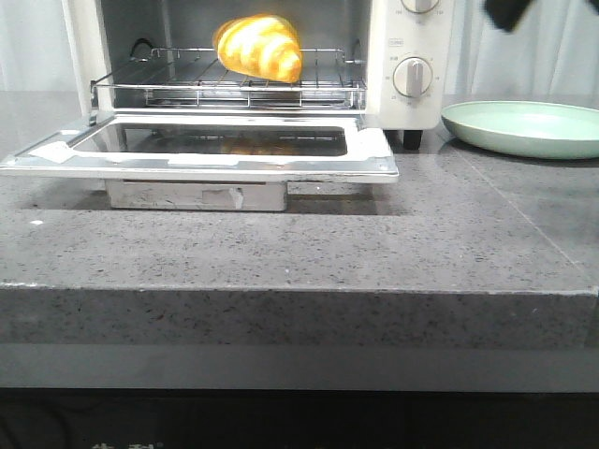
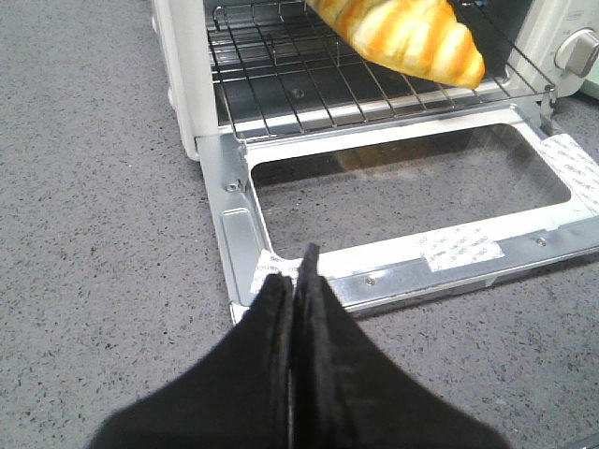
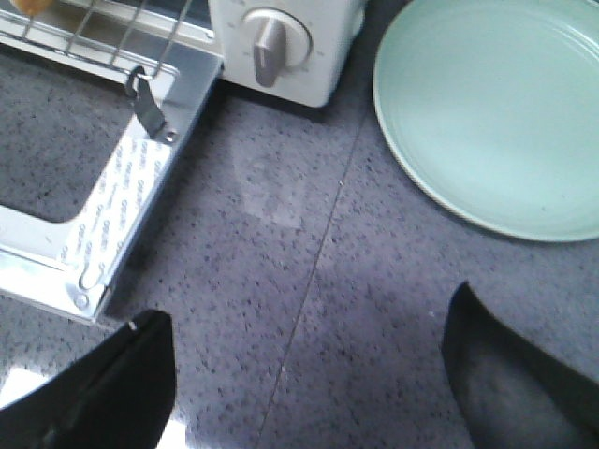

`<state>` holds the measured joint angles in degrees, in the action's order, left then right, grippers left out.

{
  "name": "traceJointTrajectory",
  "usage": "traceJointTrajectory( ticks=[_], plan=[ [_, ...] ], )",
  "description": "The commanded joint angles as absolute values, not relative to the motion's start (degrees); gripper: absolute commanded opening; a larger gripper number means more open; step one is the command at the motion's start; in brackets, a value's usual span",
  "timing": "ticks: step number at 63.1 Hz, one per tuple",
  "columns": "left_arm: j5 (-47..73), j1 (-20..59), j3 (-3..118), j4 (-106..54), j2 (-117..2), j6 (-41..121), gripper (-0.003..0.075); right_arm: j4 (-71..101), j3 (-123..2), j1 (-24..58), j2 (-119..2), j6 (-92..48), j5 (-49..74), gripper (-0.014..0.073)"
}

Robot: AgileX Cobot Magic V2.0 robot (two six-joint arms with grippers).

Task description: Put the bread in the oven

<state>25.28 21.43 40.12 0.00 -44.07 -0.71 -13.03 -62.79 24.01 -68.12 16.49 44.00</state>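
Now the bread (image 1: 259,47) sits on the rack inside the oven (image 1: 410,84), left end effector (image 2: 294,281) pinched empty, right end effector (image 3: 309,374) spread wide, so lift that door (image 1: 201,150) gently.

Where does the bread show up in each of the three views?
Front view: the bread lies on the wire rack, top centre.
Left wrist view: bread at the upper edge, on the rack.
Right wrist view: only an orange sliver in the top-left corner.
Shared landmark: the open oven door.
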Motion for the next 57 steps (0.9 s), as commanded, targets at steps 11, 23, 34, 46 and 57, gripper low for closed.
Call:
traceJointTrajectory(
  ticks=[11, 23, 34, 46, 57],
  plan=[
    [20.5, 21.3, 41.8, 0.0, -44.0, -1.1, -0.0018, -7.6, -55.3, 22.9, -51.4, 13.7, 40.3, 0.0594],
    [20.6, 21.3, 41.8, 0.0, -44.0, -1.1, -0.0018, -7.8, -50.9, 22.9, -42.2, 13.6, 40.1, 0.0594],
    [20.7, 21.3, 41.8, 0.0, -44.0, -1.1, -0.0018, -9.4, -49.0, 22.9, -39.6, 13.6, 40.6, 0.0594],
    [20.7, 21.3, 41.8, 0.0, -44.0, -1.1, -0.0018, -9.5, -49.0, 22.9, -39.6, 13.6, 40.9, 0.0369],
    [20.7, 21.3, 41.8, 0.0, -44.0, -1.1, -0.0018, -9.5, -49.0, 22.9, -39.7, 13.6, 40.8, 0.0046]
  ],
)
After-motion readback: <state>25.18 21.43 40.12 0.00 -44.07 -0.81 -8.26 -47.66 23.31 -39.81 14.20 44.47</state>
